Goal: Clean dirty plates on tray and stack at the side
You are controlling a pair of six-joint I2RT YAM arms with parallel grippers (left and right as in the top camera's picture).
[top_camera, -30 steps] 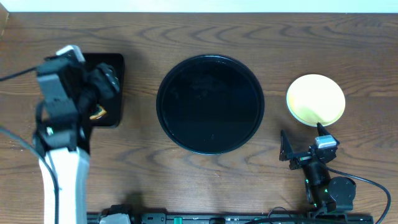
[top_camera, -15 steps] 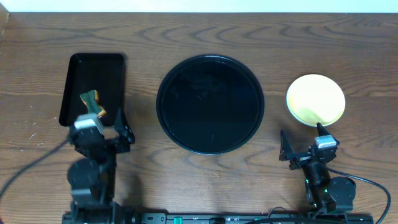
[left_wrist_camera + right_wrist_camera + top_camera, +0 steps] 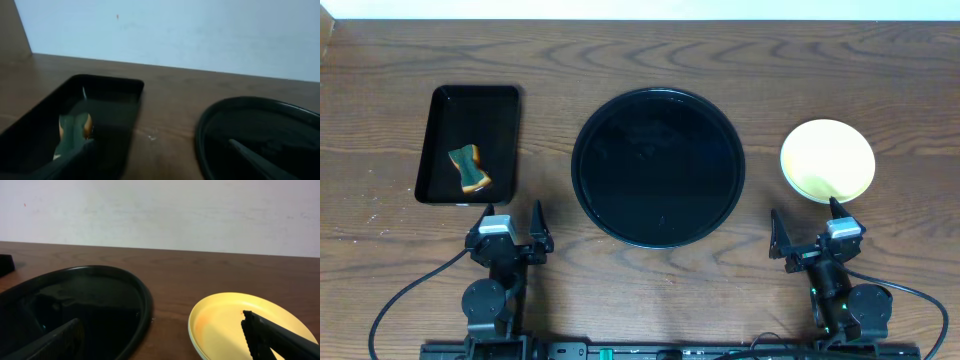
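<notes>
Plate, pale yellow, lies just beyond the wide-spread right tool; left tool less wide.

Two matte black arms on round black bases, left gripper and right gripper each had thin, tapered black fingers, small silver-grey wrist blocks, thin black cables, green lights glowed on the right arm.

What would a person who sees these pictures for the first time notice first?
The large round black tray lies empty in the middle of the wooden table. To its right a pale yellow plate sits directly on the table, and to its left a smaller rectangular black tray holds a green and orange sponge.
</notes>
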